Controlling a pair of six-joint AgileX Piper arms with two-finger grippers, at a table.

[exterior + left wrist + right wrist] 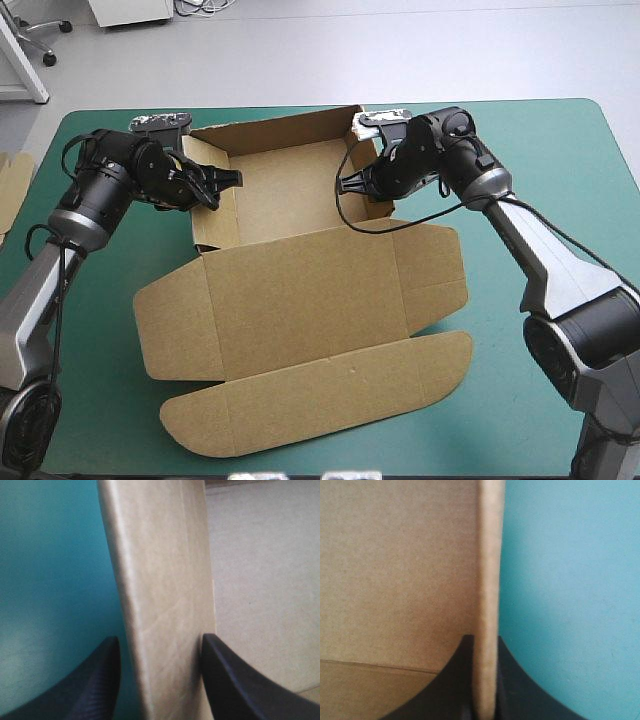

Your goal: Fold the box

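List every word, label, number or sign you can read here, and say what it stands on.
None: no view shows any word, label, brand, number or sign that can be read.
The box is plain brown board without print, inside and out, as far as it shows.
The teal-green cover carries no marking either.

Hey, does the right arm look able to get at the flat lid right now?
Probably, once freed: the right gripper is shut on a wall of the box, and the lid lies bare nearby.
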